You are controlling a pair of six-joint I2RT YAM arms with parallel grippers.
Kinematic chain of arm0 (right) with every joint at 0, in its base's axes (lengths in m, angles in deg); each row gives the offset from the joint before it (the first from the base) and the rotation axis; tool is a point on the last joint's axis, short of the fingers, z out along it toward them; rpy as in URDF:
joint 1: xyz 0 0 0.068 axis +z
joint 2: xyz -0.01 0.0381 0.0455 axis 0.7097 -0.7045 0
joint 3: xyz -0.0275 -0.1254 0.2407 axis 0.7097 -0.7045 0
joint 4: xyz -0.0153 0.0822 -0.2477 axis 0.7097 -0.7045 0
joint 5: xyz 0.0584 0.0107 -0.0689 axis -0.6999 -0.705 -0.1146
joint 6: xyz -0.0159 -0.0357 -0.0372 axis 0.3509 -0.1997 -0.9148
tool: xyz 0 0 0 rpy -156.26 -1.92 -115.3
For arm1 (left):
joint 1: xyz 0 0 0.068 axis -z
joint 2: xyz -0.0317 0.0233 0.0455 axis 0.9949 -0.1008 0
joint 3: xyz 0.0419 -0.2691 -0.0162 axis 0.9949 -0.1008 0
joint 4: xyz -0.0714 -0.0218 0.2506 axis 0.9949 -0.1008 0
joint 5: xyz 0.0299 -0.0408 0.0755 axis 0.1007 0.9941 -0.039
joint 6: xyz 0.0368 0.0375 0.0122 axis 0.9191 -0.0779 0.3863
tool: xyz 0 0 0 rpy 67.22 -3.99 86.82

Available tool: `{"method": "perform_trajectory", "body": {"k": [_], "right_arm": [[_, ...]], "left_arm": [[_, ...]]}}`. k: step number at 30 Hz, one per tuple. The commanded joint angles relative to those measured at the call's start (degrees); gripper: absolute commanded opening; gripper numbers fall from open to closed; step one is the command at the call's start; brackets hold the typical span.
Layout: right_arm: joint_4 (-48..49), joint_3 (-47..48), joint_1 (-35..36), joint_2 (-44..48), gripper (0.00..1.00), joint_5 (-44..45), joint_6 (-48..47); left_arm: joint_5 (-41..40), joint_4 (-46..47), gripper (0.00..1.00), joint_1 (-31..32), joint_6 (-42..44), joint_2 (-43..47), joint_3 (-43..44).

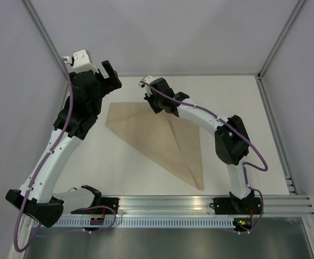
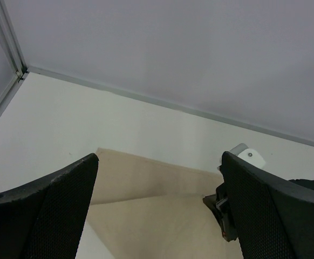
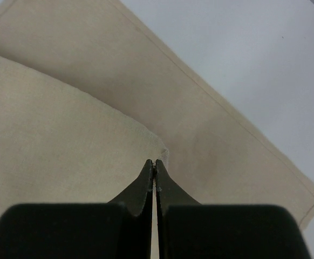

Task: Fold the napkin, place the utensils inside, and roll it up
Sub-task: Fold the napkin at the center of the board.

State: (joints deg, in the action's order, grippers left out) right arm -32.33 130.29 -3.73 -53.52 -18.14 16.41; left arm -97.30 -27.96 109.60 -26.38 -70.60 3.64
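Right claw (image 3: 156, 164) is pressed together on the folded-over corner of the napkin (image 1: 165, 143), so we've got cloth right at the tips. It lies on the bench (image 1: 243, 108) with that corner lifted, long axis running far-left to near-right. Left claw (image 2: 159, 157) hangs spread wide over the far-left corner, and we see no utensils.
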Motion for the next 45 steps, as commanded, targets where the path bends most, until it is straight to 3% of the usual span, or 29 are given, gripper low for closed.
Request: {"method": "perform_trajectory", "body": {"k": [1, 13, 45], "right_arm": [[0.8, -2.2, -0.8, 5.1, 0.00, 1.2, -0.3], [2.3, -8.8, -3.7, 9.2, 0.00, 2.1, 1.1], [6.7, -10.6, -14.3, 7.6, 0.00, 0.0, 1.4]], "left_arm": [[0.0, 3.8, 1.00, -0.8, -0.8, -1.4, -0.9], [2.4, 7.0, 1.00, -3.2, -2.8, -7.0, -3.1], [5.8, 10.4, 1.00, -7.6, -5.8, -20.0, -5.0]]}}
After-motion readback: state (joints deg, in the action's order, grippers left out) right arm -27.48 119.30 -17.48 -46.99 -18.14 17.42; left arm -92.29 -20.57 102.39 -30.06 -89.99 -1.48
